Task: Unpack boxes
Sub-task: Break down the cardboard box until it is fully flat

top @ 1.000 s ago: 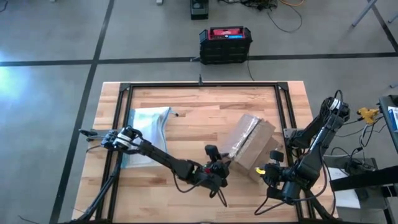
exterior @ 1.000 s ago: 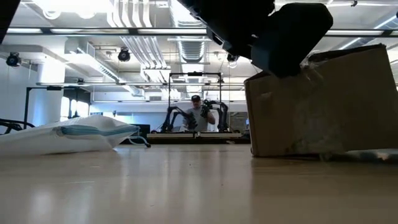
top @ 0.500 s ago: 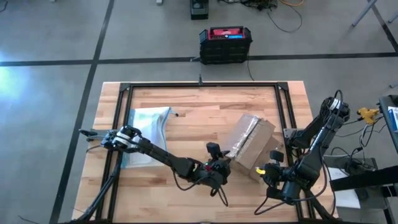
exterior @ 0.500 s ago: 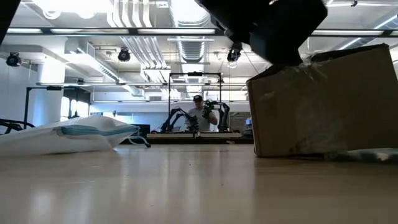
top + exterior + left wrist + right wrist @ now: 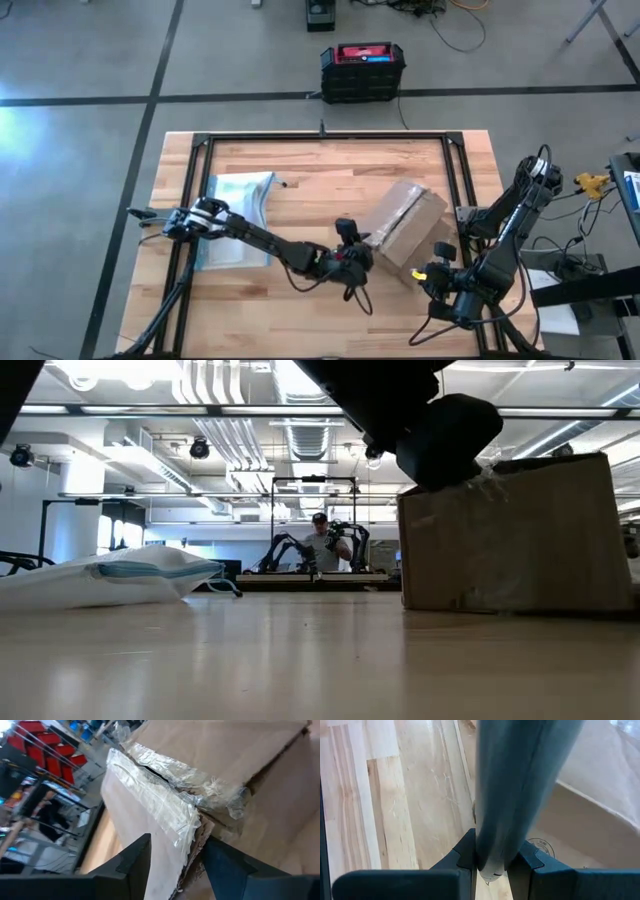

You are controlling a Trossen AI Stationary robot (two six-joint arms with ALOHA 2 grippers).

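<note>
Overhead: brown cardboard box (image 5: pixel 403 226) at table's (image 5: pixel 300 165) 4 o'clock, skewed; clear pouch (image 5: pixel 235 215) at 9 o'clock. Left gripper (image 5: pixel 352 252) against box's 8 o'clock corner; right gripper (image 5: pixel 432 272) at box's 5 o'clock.
Low: box (image 5: pixel 515 535) flat on tabletop; a person (image 5: pixel 318 545) far behind.
Left wrist: fingers (image 5: pixel 132 862) spread, straddling the taped flap edge (image 5: pixel 165 807), not clamped.
Right wrist: fingers (image 5: pixel 465 851) closed on a grey tool (image 5: pixel 520 780).

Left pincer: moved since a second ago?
Yes. In the high view the left pincer has shifted up the picture, toward the table's far edge, alongside the cardboard box.
</note>
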